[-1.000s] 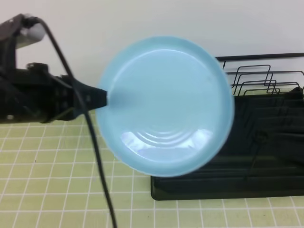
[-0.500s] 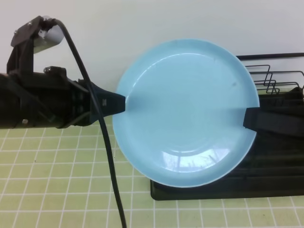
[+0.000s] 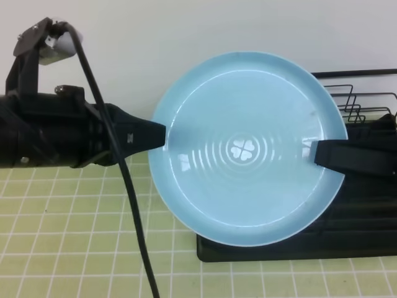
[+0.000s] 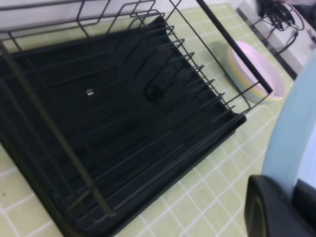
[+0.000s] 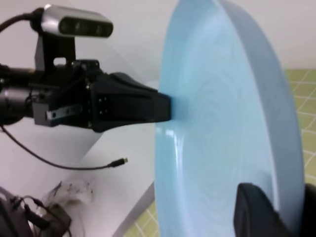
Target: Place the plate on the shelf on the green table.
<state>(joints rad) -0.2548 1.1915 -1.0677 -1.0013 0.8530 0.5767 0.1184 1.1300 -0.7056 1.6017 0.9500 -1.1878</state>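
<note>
Light blue plate (image 3: 248, 149) hangs in the air above the green table (image 3: 74, 236), in front of the shelf (image 3: 366, 205) at the table's back right. Left gripper (image 3: 158, 135) pinches its left rim; right gripper (image 3: 319, 154) pinches the opposite rim.

the plate (image 3: 248, 186) hides the 9 o'clock part of the shelf (image 3: 366, 236), which also runs off the 3 o'clock edge. in the left wrist view only the plate's rim shows, and a pink bowl (image 4: 254, 74) sits half behind the rail.
</note>
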